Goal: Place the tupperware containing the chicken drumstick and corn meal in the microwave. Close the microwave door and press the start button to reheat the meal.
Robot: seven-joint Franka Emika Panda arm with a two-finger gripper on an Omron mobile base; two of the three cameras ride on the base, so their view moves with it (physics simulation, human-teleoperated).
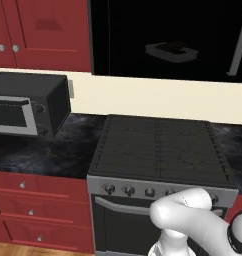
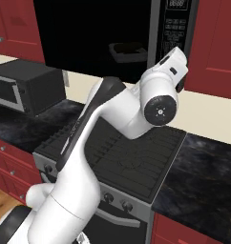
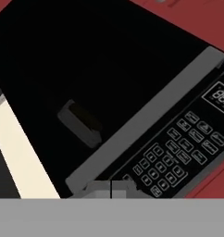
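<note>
The wide black microwave [image 1: 143,30] hangs above the stove. Its door [image 3: 63,69] lies flat against the front, and the long grey bar handle [image 3: 146,120] runs right beside the keypad [image 3: 178,148]. Through the dark door the tupperware [image 1: 172,51] [image 2: 129,51] [image 3: 79,122] sits on the cavity floor. The drumstick and corn inside it are too dim to make out. My gripper [image 3: 111,187] is shut with nothing in it, close in front of the lower end of the handle and the keypad's bottom corner. In the right base view my raised arm [image 2: 158,95] reaches up to the control panel [image 2: 174,24].
A black stove [image 1: 160,145] with knobs stands under the microwave. A small black countertop oven [image 1: 28,102] sits on the dark counter [image 1: 48,155] to the left. Red cabinets [image 1: 43,30] flank the microwave, with red drawers [image 1: 33,210] below.
</note>
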